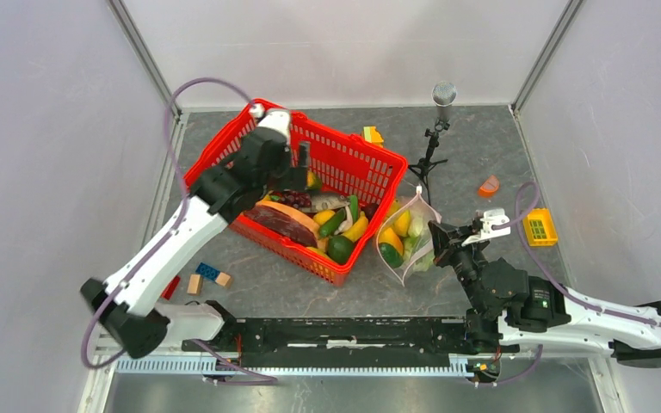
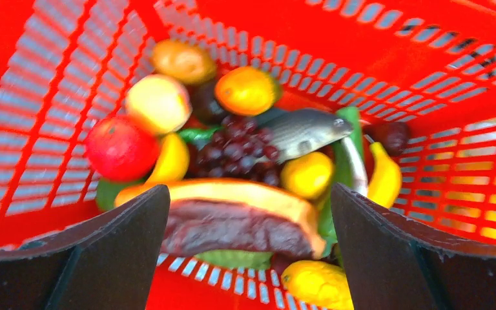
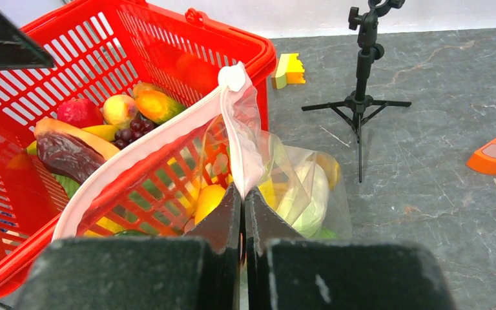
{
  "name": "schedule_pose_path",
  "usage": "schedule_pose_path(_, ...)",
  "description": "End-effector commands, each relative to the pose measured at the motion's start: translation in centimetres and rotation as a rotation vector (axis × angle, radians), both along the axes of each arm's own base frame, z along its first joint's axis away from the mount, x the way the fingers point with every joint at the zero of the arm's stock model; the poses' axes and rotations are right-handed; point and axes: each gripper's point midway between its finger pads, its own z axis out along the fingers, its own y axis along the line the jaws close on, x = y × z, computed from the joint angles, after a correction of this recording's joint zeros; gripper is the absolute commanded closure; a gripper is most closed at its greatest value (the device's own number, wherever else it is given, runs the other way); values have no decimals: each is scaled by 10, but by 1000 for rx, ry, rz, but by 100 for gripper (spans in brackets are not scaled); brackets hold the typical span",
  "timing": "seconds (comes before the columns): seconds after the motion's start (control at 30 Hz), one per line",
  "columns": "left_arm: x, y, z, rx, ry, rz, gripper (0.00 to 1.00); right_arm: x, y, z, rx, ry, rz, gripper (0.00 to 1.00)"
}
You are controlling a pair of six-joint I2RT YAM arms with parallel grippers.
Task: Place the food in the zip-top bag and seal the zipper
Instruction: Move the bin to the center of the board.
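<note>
The food [image 1: 336, 225] lies piled in a red mesh basket [image 1: 370, 163]: a brown steak-like slab [image 2: 232, 226], dark grapes [image 2: 236, 152], a grey fish [image 2: 303, 132], a lemon [image 2: 307, 174], a banana [image 2: 384, 174] and a red apple [image 2: 119, 147]. My left gripper [image 2: 248, 190] hangs open above the slab, holding nothing. The clear zip-top bag [image 1: 409, 232] stands beside the basket's right corner with yellow, green and white pieces [image 3: 313, 194] inside. My right gripper [image 3: 243, 188] is shut on the bag's pale pink zipper [image 3: 142, 145], holding the mouth up and open.
A small black tripod with a microphone [image 1: 435, 142] stands behind the bag. An orange slice piece [image 1: 488, 185] and a yellow crate piece [image 1: 540, 226] lie at the right. Coloured blocks [image 1: 206, 275] lie left of the basket, another [image 1: 372, 135] behind it.
</note>
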Motion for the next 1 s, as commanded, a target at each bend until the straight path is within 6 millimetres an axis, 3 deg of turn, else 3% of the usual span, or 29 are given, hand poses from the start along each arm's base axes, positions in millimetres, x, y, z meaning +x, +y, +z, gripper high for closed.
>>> schedule_pose_path(0.0,-10,71,-38,-44,85,280,0,-1,7,10,22,-3,26,100)
schedule_pose_path(0.1,5,123,-45,-68,64,434,0,-3,20,9,4,2,66,100)
schedule_pose_path(0.17,19,142,-45,-80,39,483,0,-3,28,9,-8,6,87,100)
schedule_pose_path(0.3,56,149,-55,-101,88,463,0,-4,40,8,-14,5,112,100)
schedule_pose_path(0.47,118,164,-70,-50,138,453,0,-3,46,7,-9,5,118,100)
schedule_pose_path(0.6,176,173,-50,-11,92,428,0,-3,51,4,-18,11,117,100)
schedule_pose_path(0.7,205,176,-45,46,102,401,0,-2,55,3,-23,13,116,100)
schedule_pose_path(0.83,224,161,-40,-8,93,329,0,0,55,1,-21,15,99,100)
schedule_pose_path(0.97,200,143,-38,-109,125,291,0,0,54,1,-21,18,90,100)
